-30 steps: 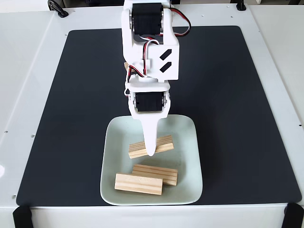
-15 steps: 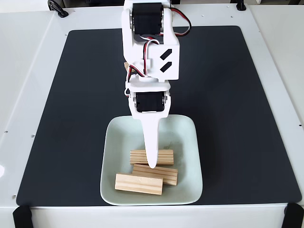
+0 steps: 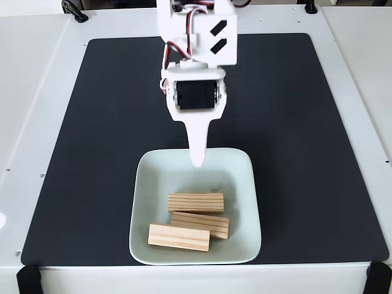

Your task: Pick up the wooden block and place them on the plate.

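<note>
In the fixed view, 3 small rectangular light pine blocks (image 3: 196, 202) (image 3: 199, 224) (image 3: 179, 237) lie on the pale mint-white square plate (image 3: 146, 184), grouped toward its near edge. The white end effector (image 3: 197, 160) hangs empty over the plate's far rim, apart from the blocks; whether its jaws are parted cannot be told. The plate sits on a black mat (image 3: 294, 135) on the white desk (image 3: 30, 73).

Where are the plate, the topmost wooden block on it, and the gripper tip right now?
Plate (image 3: 147, 184): fixed view, bare left rim.
Topmost wooden block (image 3: 196, 203): fixed view, middle of its upper face.
Gripper (image 3: 197, 160): fixed view, fingertip above the plate's far edge.
</note>
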`<action>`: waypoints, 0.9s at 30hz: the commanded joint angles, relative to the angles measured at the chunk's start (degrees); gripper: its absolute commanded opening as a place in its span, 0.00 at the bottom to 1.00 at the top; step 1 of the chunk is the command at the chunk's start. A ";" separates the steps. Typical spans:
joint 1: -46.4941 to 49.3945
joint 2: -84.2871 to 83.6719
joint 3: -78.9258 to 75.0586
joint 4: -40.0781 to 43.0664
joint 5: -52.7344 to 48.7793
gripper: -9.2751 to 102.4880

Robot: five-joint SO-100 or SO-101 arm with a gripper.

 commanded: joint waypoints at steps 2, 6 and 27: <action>-1.58 12.39 5.19 1.58 -2.46 0.08; -3.16 25.84 23.64 0.09 -7.12 0.08; -3.08 66.45 92.37 -12.74 -12.66 0.08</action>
